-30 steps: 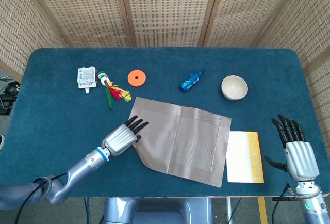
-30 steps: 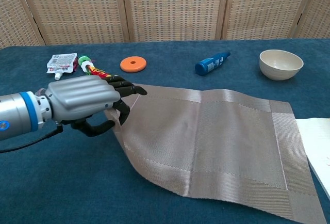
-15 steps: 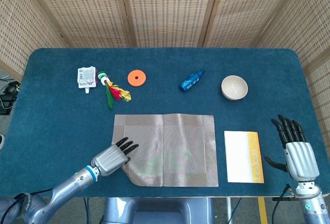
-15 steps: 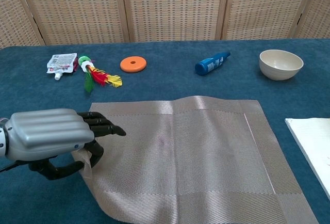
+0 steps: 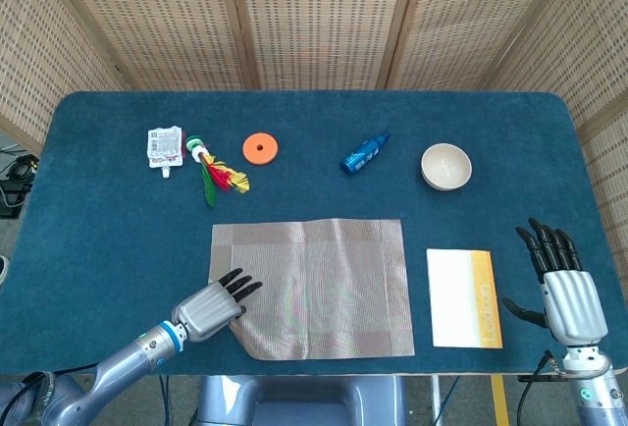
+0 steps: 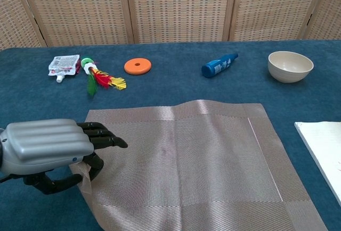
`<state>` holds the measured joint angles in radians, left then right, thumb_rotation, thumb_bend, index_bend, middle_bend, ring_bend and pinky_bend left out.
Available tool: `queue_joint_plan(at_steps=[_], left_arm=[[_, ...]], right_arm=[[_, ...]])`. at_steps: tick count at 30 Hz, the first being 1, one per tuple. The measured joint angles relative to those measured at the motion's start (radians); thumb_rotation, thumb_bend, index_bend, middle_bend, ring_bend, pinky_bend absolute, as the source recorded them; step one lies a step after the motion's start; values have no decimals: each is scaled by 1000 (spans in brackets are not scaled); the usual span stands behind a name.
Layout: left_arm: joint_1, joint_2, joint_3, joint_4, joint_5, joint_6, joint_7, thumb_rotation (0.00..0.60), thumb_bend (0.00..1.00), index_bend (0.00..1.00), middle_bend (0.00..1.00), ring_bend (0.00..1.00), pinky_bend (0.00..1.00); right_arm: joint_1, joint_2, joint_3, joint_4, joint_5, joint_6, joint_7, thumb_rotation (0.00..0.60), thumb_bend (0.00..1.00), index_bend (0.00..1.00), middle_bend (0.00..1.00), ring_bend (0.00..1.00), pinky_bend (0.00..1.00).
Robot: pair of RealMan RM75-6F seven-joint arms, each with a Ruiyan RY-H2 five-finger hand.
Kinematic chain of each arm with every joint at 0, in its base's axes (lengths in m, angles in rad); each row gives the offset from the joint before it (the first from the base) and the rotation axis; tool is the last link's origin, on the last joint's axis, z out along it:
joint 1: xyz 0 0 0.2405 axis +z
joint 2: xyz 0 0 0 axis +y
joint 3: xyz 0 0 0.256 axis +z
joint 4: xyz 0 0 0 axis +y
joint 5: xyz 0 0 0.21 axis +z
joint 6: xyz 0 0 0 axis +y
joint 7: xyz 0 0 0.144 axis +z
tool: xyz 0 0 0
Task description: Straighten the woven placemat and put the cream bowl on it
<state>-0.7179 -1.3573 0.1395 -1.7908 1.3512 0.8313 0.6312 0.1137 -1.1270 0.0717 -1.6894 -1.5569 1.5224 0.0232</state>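
Woven placemat squared; near-left corner lifted

Clear cloth btwn bowl & mat.

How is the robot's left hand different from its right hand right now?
The left hand reaches over the table and pinches the near-left edge of the woven placemat; the right hand holds nothing. The left hand's fingers curl around the mat's edge, while the right hand's fingers point straight and spread apart. The left hand shows in both views; the right hand shows only in the head view. Both have silver backs and black fingers.
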Motion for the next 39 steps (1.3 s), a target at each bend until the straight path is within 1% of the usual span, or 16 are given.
queue_joint_plan(at_steps=[3,5,6,7,8,9,10,11,12,15,22,25,30,35,38,39], left_arm=[[2,2,2,-3,-8,1,8,600,582,797,0,0,0],[4,6,6,-6,-16,1,20,600,579,764,0,0,0],[4,8,7,-9,-21,1,27,600,570,716,0,0,0],[4,11,9,-13,-30,0,37,600,521,609,0,0,0],[4,13,10,-16,-37,0,44,600,448,489,0,0,0],[4,17,11,-20,-45,-2,48,600,289,279,0,0,0],[4,22,11,-27,-56,-3,50,600,132,104,0,0,0],[4,26,10,-33,-61,-4,48,600,55,30,0,0,0],[4,29,9,-36,-62,-2,42,600,4,0,0,0,0],[13,46,3,-45,-44,19,-2,600,0,0,0,0,0],[63,135,-15,-56,58,143,-143,600,0,0,0,0,0],[83,161,-26,-64,70,186,-176,600,0,0,0,0,0],[122,184,-54,-69,69,274,-206,600,0,0,0,0,0],[182,196,-103,-59,27,395,-243,600,0,0,0,0,0],[226,192,-129,-45,-16,475,-246,600,0,0,0,0,0],[243,187,-136,-41,-31,502,-247,600,0,0,0,0,0]], right_arm=[[0,1,1,0,0,0,1,600,0,112,0,0,0],[0,1,1,-1,-1,-1,2,600,0,112,0,0,0],[-1,1,1,-1,-1,-1,2,600,0,112,0,0,0],[-1,1,1,-1,-1,0,2,600,0,112,0,0,0],[-1,2,1,-2,-2,0,2,600,0,112,0,0,0],[-1,1,1,-2,-2,0,2,600,0,113,0,0,0],[-2,2,2,-2,-1,0,2,600,0,113,0,0,0],[-2,2,2,-2,-1,0,2,600,0,113,0,0,0],[-2,2,2,-3,0,0,3,600,0,112,0,0,0],[-2,4,3,-3,2,-3,4,600,0,113,0,0,0],[-2,3,5,-2,4,-5,1,600,0,119,0,0,0],[-1,1,6,0,9,-9,-2,600,0,123,0,0,0],[4,-6,10,11,32,-28,-9,600,0,127,0,0,0],[19,-19,23,34,70,-64,-21,600,0,150,0,0,0],[44,-32,38,61,99,-108,-25,600,0,160,0,0,0],[63,-40,48,82,116,-141,-26,600,0,165,0,0,0]])
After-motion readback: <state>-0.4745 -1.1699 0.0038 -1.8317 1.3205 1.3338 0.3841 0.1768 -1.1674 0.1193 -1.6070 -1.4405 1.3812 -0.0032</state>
